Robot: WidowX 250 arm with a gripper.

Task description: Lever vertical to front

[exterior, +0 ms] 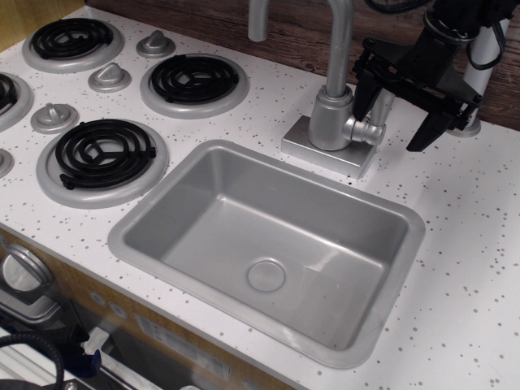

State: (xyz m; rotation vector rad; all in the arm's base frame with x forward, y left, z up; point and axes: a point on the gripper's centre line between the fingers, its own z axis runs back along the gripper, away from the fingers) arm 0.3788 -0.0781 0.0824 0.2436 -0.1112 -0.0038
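Observation:
The lever is a small silver-grey paddle standing upright on a short round stub at the right side of the faucet base. My black gripper hangs over it from the upper right, open. The left finger is close beside the faucet column and partly covers the paddle. The right finger is well to the right of it. The paddle stands between the two fingers. I cannot tell whether the left finger touches it.
The tall faucet column and its square base stand just left of the gripper. The grey sink basin lies in front. Black coil burners and silver stove knobs are at the left. A wooden back wall runs behind.

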